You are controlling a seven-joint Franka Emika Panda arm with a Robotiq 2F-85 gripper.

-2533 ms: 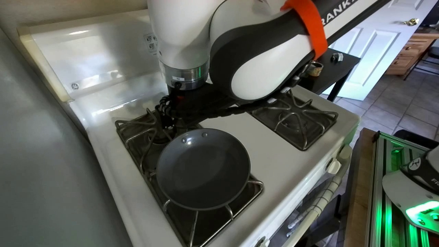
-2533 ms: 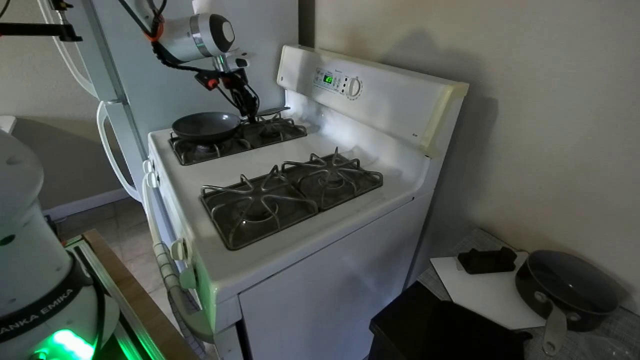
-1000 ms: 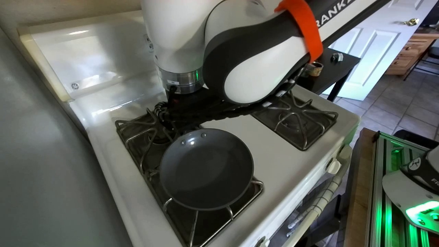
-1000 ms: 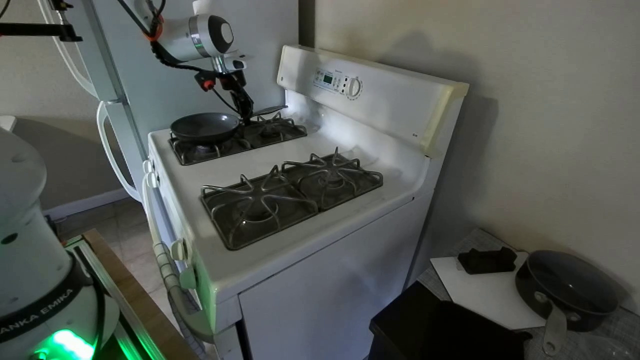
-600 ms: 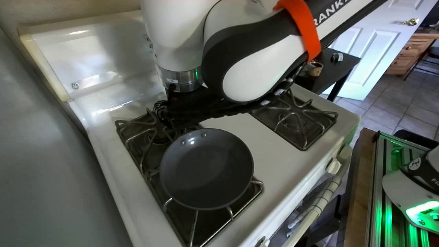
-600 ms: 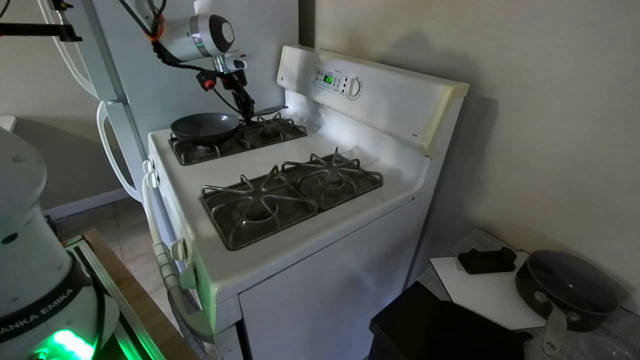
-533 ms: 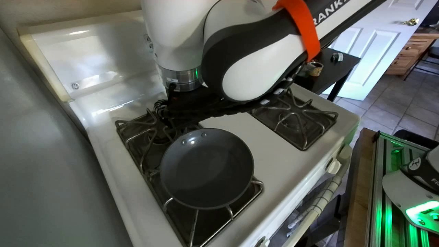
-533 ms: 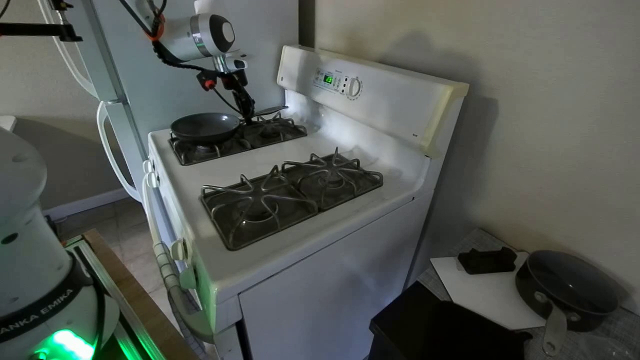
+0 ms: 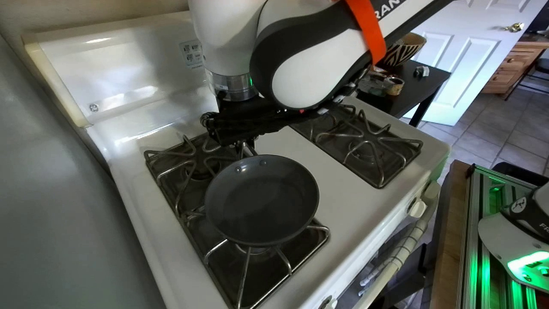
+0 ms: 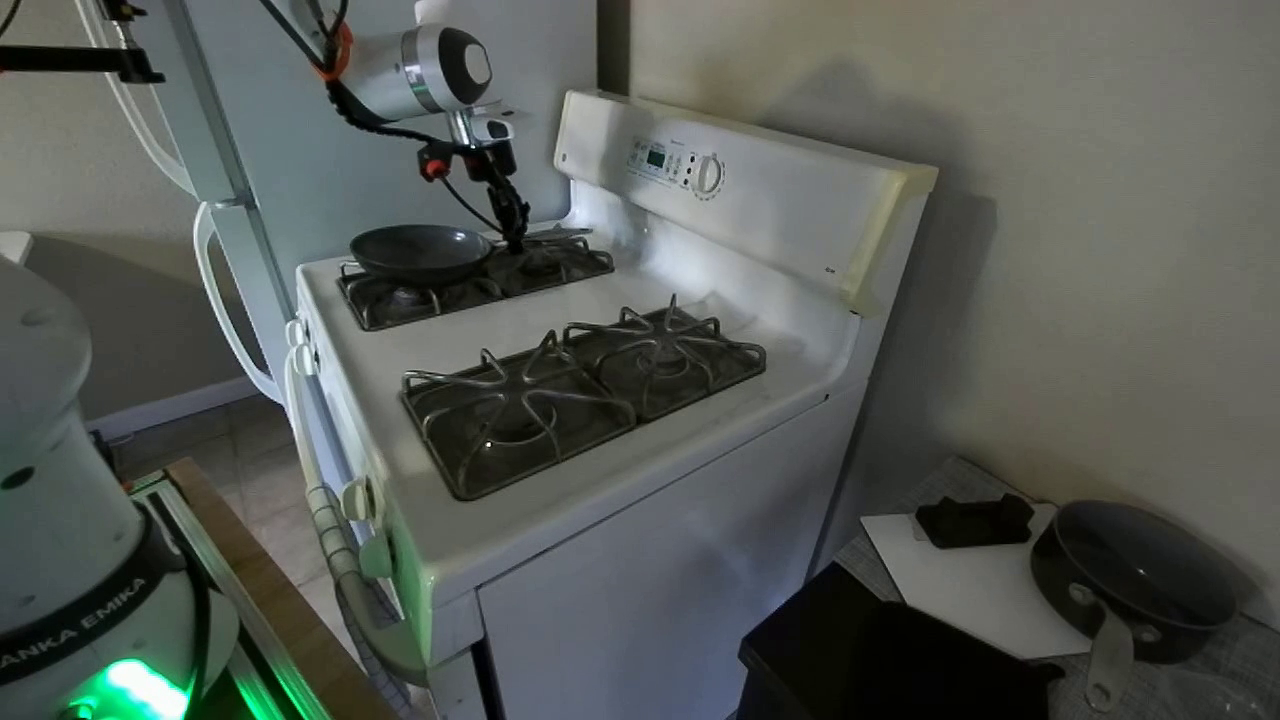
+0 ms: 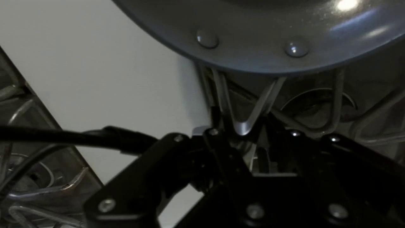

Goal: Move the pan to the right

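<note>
The dark grey pan (image 9: pixel 262 201) is over the front grate beside the fridge, its near edge standing off the bars in an exterior view. In the wrist view the pan (image 11: pixel 253 57) fills the top, two rivets showing inside its rim. Its forked metal handle (image 11: pixel 224 95) runs down between the fingers of my gripper (image 11: pixel 243 125), which is shut on it just behind the rim. From the side, my gripper (image 10: pixel 514 238) points down at the handle, whose end sticks out beyond it toward the backguard. The finger pads are dark and partly hidden.
The free pair of grates (image 10: pixel 585 375) lies across the white cooktop (image 9: pixel 343 201). A backguard (image 10: pixel 740 190) closes the rear, and a fridge (image 10: pixel 400 180) flanks the pan's side. A saucepan (image 10: pixel 1135 580) stands on a low surface beyond the stove.
The arm and the pan have shifted together toward the stove's back. The pan's near edge has come away from the grate, and the handle's far end sits lower. The fingers have drawn in.
</note>
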